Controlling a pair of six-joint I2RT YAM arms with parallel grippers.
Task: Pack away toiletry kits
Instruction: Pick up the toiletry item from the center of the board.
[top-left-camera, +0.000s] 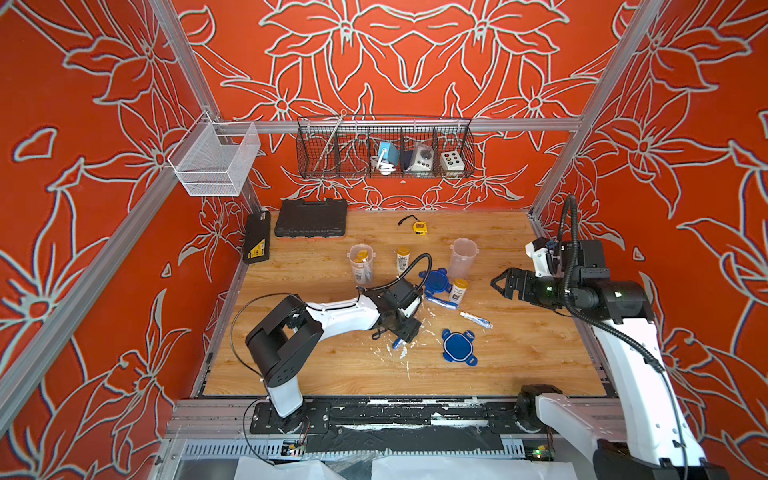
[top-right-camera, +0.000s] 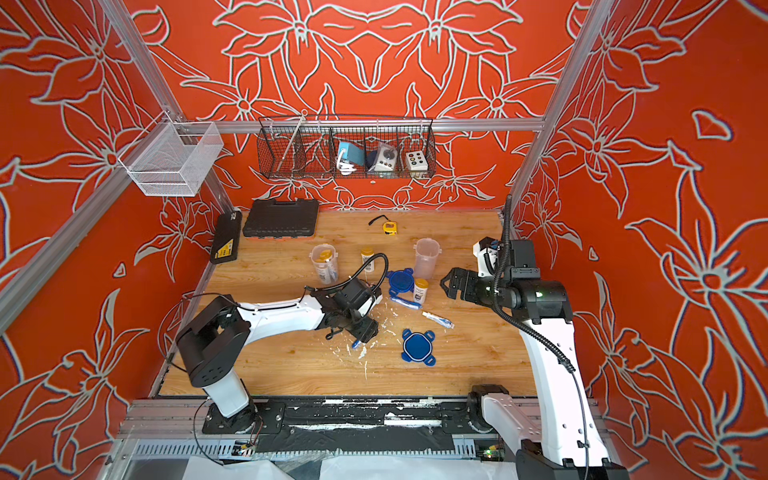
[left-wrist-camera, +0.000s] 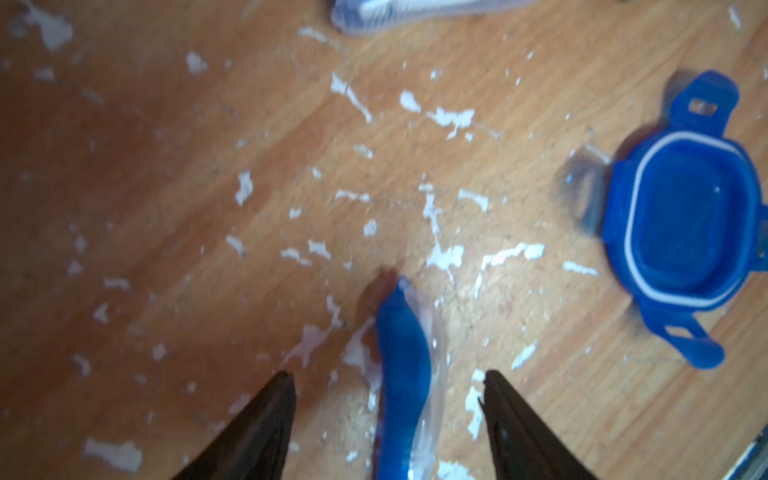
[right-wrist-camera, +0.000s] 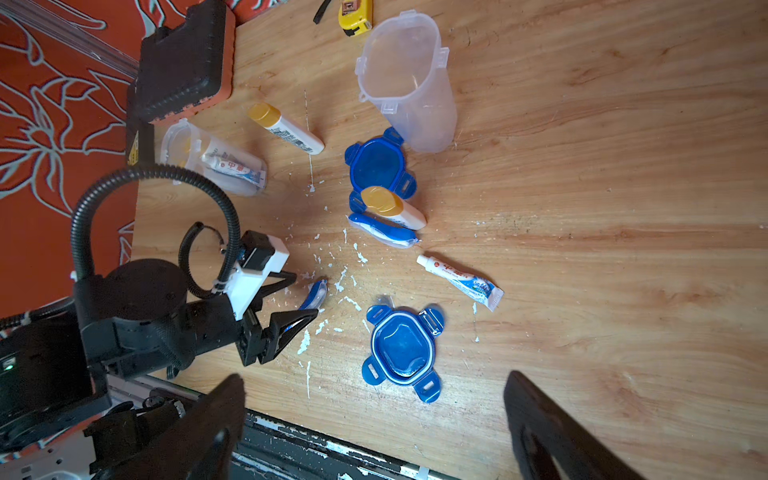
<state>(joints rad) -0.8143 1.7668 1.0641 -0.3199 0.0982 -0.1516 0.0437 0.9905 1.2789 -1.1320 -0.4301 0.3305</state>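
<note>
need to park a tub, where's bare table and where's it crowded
Bare wood: front right, between the loose blue lid and the table's right edge; back right, between the tape measure and the corner. Crowded: the middle, where the other lid, bottle, toothbrush and tube cluster.

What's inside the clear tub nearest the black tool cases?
The clear tub holds a yellow-capped bottle and a white-blue tube. Anything behind or beneath them cannot be made out through the plastic.

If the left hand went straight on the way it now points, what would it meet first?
Probably the blue plastic toothbrush lying between the fingers of the open left hand, then the wooden tabletop; depth is unclear.
</note>
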